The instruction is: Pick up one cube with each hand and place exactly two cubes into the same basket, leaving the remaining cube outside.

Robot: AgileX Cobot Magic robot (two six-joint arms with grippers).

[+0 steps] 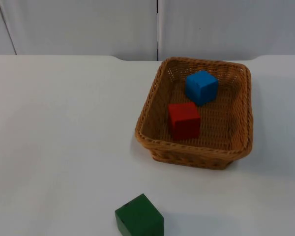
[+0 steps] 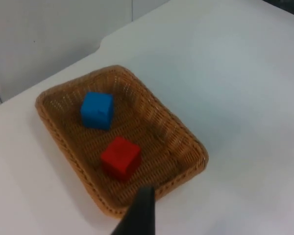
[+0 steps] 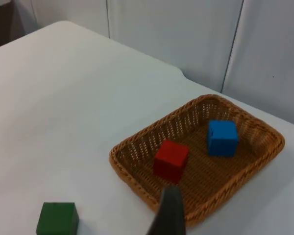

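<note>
- Basket (image 1: pixel 241 110) is the landmark, a brown wicker one on the white worktop (image 1: pixel 59 132).
- Blue cube (image 1: pixel 201 87) sits inside the basket, toward its far end by the partition wall (image 1: pixel 78 24).
- Red cube (image 1: pixel 184 120) is inside too, just beside the blue one, toward the basket's near rim, so that's the two the task wants.
- Green cube (image 1: pixel 139 216) is well outside the basket, off its near side. Looks like the leftover on purpose.
- Left pincer (image 2: pixel 139 215) is held high, back from the basket, right pincer (image 3: pixel 169 213) likewise. Can't tell open or closed on either.
- My guess: job's basically done, arms pulled clear.
</note>
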